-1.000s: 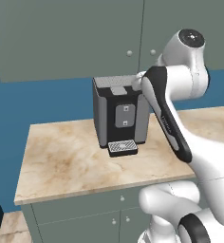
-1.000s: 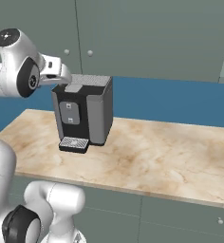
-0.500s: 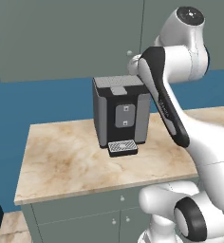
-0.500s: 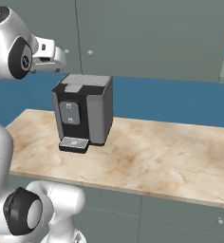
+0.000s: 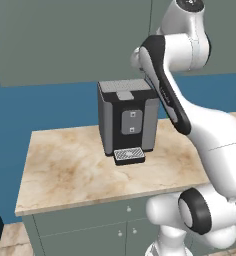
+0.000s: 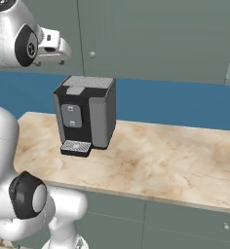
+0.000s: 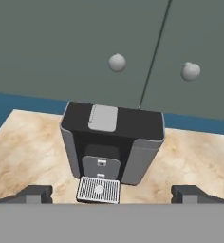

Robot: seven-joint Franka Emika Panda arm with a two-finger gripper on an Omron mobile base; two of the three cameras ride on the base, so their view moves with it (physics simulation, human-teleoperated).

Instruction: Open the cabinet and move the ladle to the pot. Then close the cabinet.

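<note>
The cabinet (image 7: 76, 42) is the grey-green wall unit above the counter, and its tall doors are shut. Two round pale knobs (image 7: 116, 62) sit either side of the door seam, and one knob (image 6: 92, 54) shows in the right base view. My gripper (image 7: 113, 194) is open wide with nothing between its fingers, and it looks at the doors from a short way in front. In the right base view the gripper (image 6: 63, 50) hangs high at the left, above the coffee machine and left of the knob. The ladle and the pot are out of view.
A black and grey coffee machine (image 5: 127, 120) stands on the marble counter (image 5: 65, 170) right under the cabinet doors. Below the counter are shorter grey-green cabinets (image 6: 185, 219) with small knobs. A blue wall strip (image 6: 185, 104) runs behind the counter.
The arm has lifted the hand from beside the coffee machine's top up to the level of the cabinet doors. The jaws stayed open.
</note>
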